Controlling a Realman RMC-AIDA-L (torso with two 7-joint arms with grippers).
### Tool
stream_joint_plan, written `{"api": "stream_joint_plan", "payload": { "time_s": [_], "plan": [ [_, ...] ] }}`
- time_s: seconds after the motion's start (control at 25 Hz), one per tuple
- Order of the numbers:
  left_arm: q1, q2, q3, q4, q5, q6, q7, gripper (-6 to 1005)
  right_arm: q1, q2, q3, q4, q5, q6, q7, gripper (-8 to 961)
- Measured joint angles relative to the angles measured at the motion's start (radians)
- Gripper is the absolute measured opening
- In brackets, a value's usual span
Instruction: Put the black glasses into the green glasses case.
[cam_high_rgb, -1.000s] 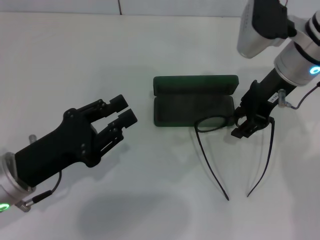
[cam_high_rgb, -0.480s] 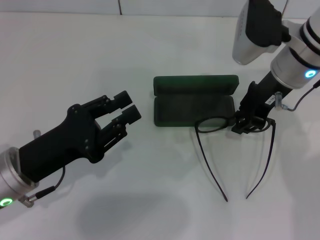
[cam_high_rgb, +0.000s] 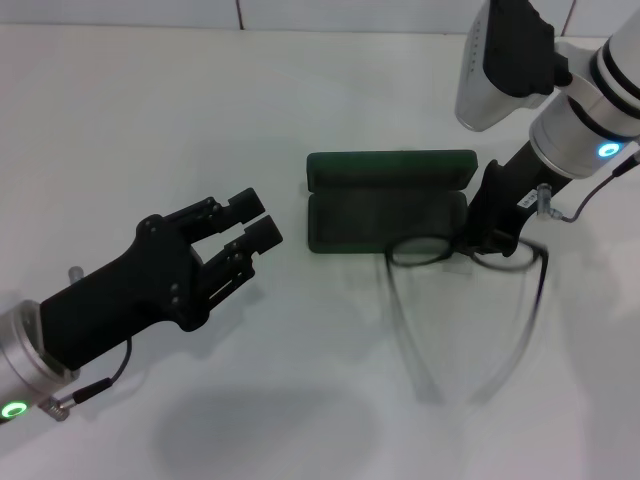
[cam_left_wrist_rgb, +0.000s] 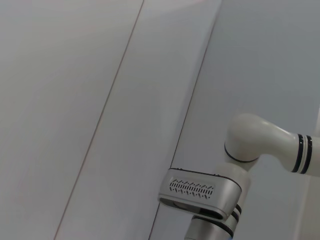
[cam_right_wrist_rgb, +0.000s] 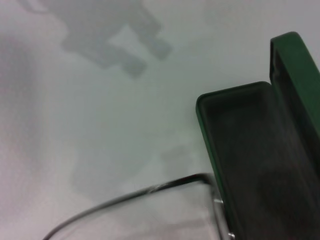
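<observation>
Clamped on my black glasses (cam_high_rgb: 440, 250) mid-right, right gripper (cam_high_rgb: 487, 238) overlaps the open green glasses case (cam_high_rgb: 388, 203); left gripper (cam_high_rgb: 245, 222) spread, lower left.

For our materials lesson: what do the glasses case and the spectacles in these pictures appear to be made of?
The green glasses case: likely a hard shell with matt dark green covering; its tray holds a dull grey-green, fabric-like lining.
The black glasses: thin black frame, probably plastic or coated metal, with clear lenses that the table shows through.
</observation>
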Motion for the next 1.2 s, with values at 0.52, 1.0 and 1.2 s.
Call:
{"api": "stream_joint_plan", "payload": {
  "time_s": [0.52, 1.0, 1.2],
  "plan": [
    [-0.01, 0.0, 0.0, -0.005, -0.001, 0.036, 0.005, 375, -0.24, -0.012, 0.177, -0.356, 0.193, -0.177, -0.051, 55],
    [-0.232, -0.008, 0.046, -0.162, 0.006, 0.151, 0.046, 197, -0.38, -0.004, 0.258, -0.388, 0.454, -0.225, -0.195, 56],
    [-0.318, -0.016, 0.073, -0.25, 0.006, 0.148, 0.09, 51, -0.383, -0.005, 0.249, -0.335, 0.565, -0.217, -0.26, 55]
  ]
}}
